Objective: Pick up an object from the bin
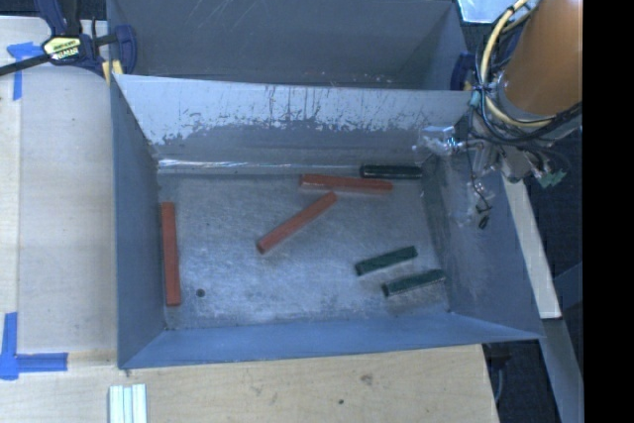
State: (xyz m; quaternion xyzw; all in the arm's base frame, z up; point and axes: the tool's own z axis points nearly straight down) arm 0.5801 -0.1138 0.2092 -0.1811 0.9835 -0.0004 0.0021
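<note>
Sticks, six in all, are lying loose on the floor of a grey metal bin (137,233). None of them is sitting in my pincer, so the picking is not yet done.

Going from the left:
- A long red-brown stick (169,254) is lying along the foot of the left wall, well apart from the others.
- Near the middle, a slanted red-brown stick (296,224) is pointing toward the back right.
- Just behind its upper end, a level red-brown stick (347,183) is lying along the back edge of the floor.
- A black stick (390,171) is lying just beside that one's right end. I cannot tell whether the two are touching.
- Further right and nearer the front, an upper green stick (386,260) and a lower green stick (413,283) are lying near each other but apart.

At the far right my pincer (480,205) is hanging over the sloping right wall, not over any stick. The black stick and the green pair are lying nearest to it. I cannot tell whether it is wide or narrow. My arm's orange cover (548,40) is sitting by the bin's back right corner.

By my judgement, everything is left to do: moving over one stick, going down, closing and lifting.
</note>
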